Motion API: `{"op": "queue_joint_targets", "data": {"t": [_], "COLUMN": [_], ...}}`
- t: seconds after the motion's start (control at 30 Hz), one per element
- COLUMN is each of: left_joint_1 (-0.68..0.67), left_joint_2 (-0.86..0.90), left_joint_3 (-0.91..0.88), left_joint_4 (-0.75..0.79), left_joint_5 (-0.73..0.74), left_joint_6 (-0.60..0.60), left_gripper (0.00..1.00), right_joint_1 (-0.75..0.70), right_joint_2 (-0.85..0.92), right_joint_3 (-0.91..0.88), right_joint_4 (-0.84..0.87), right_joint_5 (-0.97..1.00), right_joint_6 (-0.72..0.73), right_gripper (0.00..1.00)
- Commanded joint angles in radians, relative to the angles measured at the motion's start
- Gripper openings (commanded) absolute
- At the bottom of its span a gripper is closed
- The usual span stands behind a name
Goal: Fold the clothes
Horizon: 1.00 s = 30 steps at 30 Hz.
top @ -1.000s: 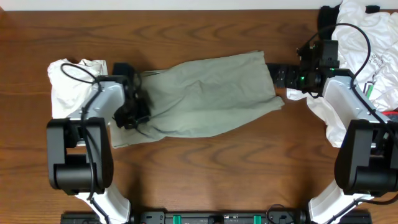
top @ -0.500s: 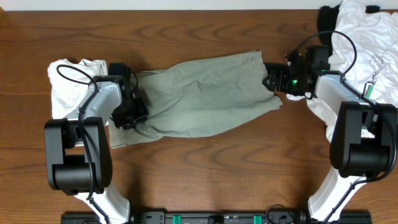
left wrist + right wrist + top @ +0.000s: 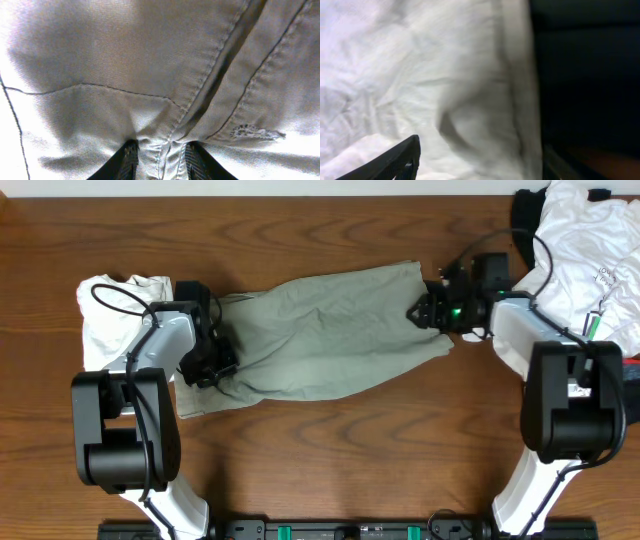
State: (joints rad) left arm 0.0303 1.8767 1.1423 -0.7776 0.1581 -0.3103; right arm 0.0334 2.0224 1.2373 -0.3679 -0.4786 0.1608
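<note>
I have the green garment (image 3: 330,330) lying stretched across the middle of the table (image 3: 330,450), one end toward each arm, rumpled and not yet folded. My left gripper (image 3: 215,365) is down on the garment's left end; in the left wrist view its fingers (image 3: 126,161) pinch a bunched seam between them, so I judge it clamped on the cloth. My right gripper (image 3: 422,311) is at the opposite end, over the hem; in the right wrist view its fingers (image 3: 402,160) stand wide apart with the cloth edge between them, gripping nothing. I read this as the take-hold step before the first fold: one end is secured, the other is being reached for. Next I would need to lower the right arm onto the hem, close on it without snagging only the top layer, then lift both ends together and carry one across the other, keeping the cloth taut enough not to sag. A white heap (image 3: 115,315) sits just beyond the left end and a pile of white clothes (image 3: 585,250) beside the right arm, both waiting. As for writing, a small frayed stitched patch (image 3: 255,133) shows near the seam, but I can read nothing on it, and the faint print (image 3: 605,275) on the right pile is too small to make out
</note>
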Motion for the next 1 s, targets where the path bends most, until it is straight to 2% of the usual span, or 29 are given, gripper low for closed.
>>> {"op": "queue_joint_targets", "data": {"t": [0.0,0.07,0.23,0.27,0.43,0.63,0.67,0.83,0.97], "left_joint_1": [0.012,0.012,0.012,0.012,0.012,0.012,0.012,0.013,0.013], "left_joint_2": [0.057,0.057,0.057,0.056,0.011,-0.174,-0.215,-0.377,-0.458], "left_joint_3": [-0.037,-0.037,-0.037,-0.036,-0.018,-0.011,-0.011,-0.011,-0.011], "left_joint_4": [0.018,0.021,0.023,0.024,0.019,0.018,0.014,-0.015,-0.053], "left_joint_5": [-0.03,-0.03,-0.029,-0.019,0.102,0.232,0.245,0.249,0.185], "left_joint_6": [0.003,0.003,0.003,0.004,0.06,0.092,0.093,0.093,0.083], "left_gripper": [0.34,0.34,0.34,0.34,0.33,0.35,0.37,0.39,0.39], "right_joint_1": [0.045,0.057,0.053,0.049,0.014,-0.061,-0.077,-0.147,-0.169], "right_joint_2": [0.048,0.048,0.048,0.048,0.02,-0.095,-0.113,-0.152,-0.159], "right_joint_3": [-0.009,-0.009,-0.009,-0.009,0.003,0.079,0.099,0.196,0.284], "right_joint_4": [-0.029,-0.037,-0.051,-0.051,-0.067,-0.182,-0.21,-0.363,-0.474], "right_joint_5": [-0.003,0.013,0.06,0.06,0.072,0.182,0.2,0.273,0.298], "right_joint_6": [0.019,0.019,0.056,0.057,0.06,0.042,0.032,0.0,-0.045], "right_gripper": [0.69,0.59,0.04,0.01,0.01,0.01,0.01,0.01,0.01]}}
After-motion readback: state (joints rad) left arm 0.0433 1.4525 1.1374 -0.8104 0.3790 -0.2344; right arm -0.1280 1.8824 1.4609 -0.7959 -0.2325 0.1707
